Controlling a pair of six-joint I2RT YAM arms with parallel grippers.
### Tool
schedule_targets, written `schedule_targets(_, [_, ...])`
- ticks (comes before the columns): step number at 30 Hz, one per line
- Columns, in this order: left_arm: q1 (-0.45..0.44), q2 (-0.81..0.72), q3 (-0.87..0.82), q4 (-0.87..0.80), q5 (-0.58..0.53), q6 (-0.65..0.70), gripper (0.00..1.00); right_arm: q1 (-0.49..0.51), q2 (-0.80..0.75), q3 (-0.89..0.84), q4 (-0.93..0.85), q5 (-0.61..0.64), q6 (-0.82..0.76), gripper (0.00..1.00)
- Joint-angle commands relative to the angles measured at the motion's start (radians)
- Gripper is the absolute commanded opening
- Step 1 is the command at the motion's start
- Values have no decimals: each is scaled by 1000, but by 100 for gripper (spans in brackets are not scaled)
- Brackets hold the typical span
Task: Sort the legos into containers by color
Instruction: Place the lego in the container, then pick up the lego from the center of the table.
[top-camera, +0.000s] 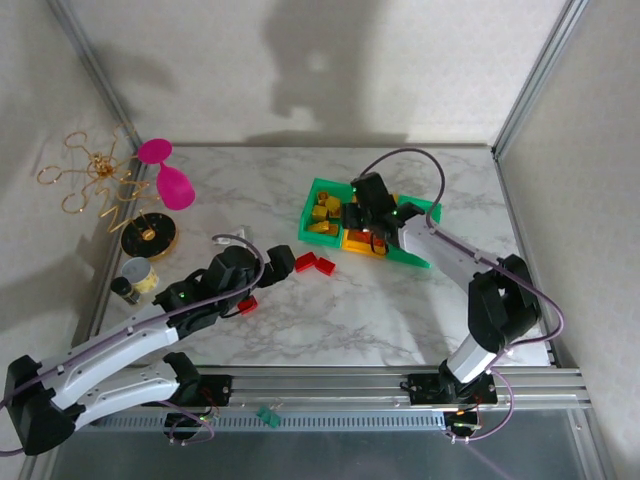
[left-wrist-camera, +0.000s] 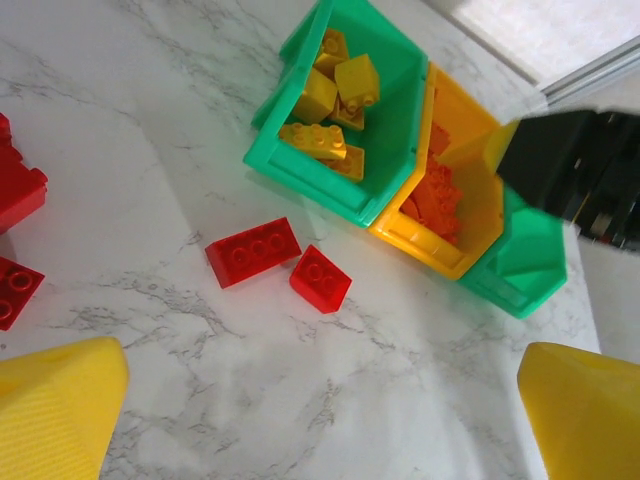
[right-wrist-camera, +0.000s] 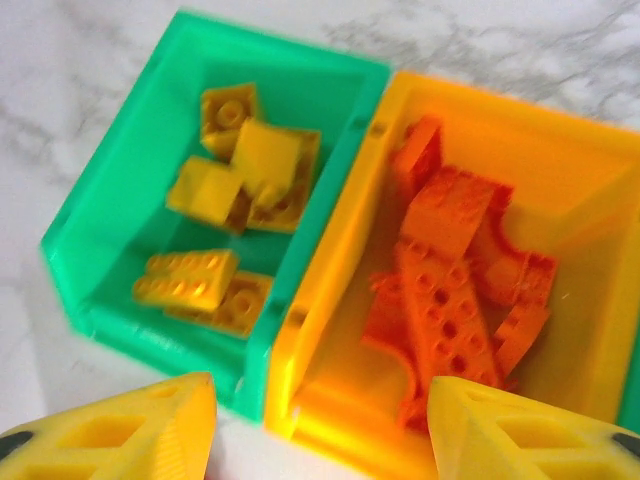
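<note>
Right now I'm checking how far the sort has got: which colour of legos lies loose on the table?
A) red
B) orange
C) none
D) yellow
A: red legos lie on the table, while yellow legos sit in a green bin and orange legos in the orange bin.

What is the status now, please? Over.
Left gripper open, empty, near red legos on table. Right gripper open above yellow-orange bin. Nothing blocks them.
</note>
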Motion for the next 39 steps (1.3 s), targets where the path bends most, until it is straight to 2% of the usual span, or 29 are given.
schedule_targets(1, [9,-33,-32,-65,-51,-47,100,61,-39,-54,-23,-16,12,60])
schedule_targets(6, [8,-85,-72,-94,-78,-101,100,178,-47,-102,-20,-14,25,62])
schedule_targets(11, [8,-143,-123,-107,-104,-152,100,240,-9,-157,27,-56,41,66])
schedule_targets(18, [9,-196,-135,-144,-146,-185,100,261,105,-162,81,-53,28,69])
schedule_targets(26, [9,-196,-138,-151,-159,-190,100,261,232,-98,67,80,-13,71])
schedule_targets(39, [9,-187,-139,-148,-177,-181,100,234,293,-51,94,56,-44,53])
